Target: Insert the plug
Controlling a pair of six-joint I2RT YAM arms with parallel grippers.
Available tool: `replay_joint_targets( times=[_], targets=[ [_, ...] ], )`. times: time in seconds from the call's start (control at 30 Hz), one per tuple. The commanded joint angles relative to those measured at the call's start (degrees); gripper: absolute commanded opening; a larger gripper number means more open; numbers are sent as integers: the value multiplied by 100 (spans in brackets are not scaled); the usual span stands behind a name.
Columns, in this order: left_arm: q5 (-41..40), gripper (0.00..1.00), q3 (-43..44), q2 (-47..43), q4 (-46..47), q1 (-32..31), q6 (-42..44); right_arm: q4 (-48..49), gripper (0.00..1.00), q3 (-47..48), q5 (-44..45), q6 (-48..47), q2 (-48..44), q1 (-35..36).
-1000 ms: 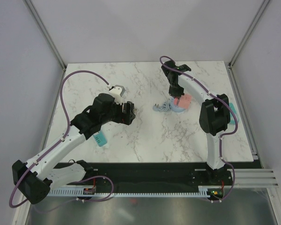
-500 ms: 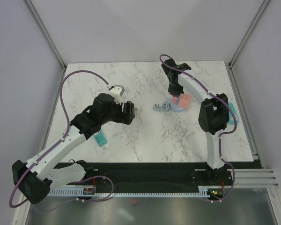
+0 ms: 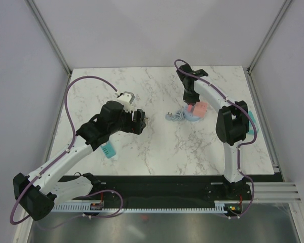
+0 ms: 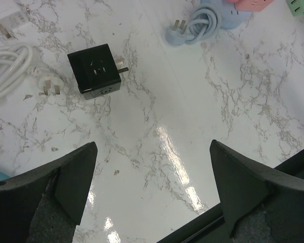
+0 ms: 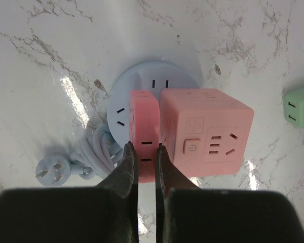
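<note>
Pink plug [image 5: 144,126] under the nearly closed right gripper [image 5: 144,148] reads clearly by wrist; left gripper [image 4: 153,147] gapes.

Bright, even overhead light fills the top view, which is sharp to its corners, with only faint, soft-edged shadows on the white worktop [image 3: 157,147]. In the left wrist view the glossy surface throws white glare streaks at lower centre, and the left end effector [image 4: 153,147] is dark and soft of focus at the bottom. The right wrist view shows small glare patches at upper left and lower right, and the right end effector [image 5: 145,149] is an underexposed blur along the bottom edge.
</note>
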Motion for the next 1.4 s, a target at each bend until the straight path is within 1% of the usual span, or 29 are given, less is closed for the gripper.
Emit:
replay_joint_targets(
  times=[0.0, 0.2, 0.5, 0.97, 1.13, 1.2, 1.37],
  targets=[
    [-108, 100, 59, -110, 178, 17, 96, 65, 0, -218, -152, -9, -154, -88],
    [-169, 100, -3, -189, 178, 17, 104, 136, 0, -253, -232, 0, -110, -106],
    [-205, 100, -29, -259, 178, 17, 113, 373, 0, -868, -222, 18, -111, -106],
    [-345, 100, -38, -373, 178, 17, 131, 461, 0, -1114, -205, -70, 241, -88],
    [-354, 100, -73, -382, 195, 17, 113, 575, 0, -1439, 14, -26, 303, -9],
    [-354, 100, -38, -339, 195, 17, 122, 593, 0, -1500, -107, -61, 373, 17],
    [-398, 100, -29, -356, 195, 17, 113, 645, 0, -1519, -99, -114, 391, 35]
  ],
)
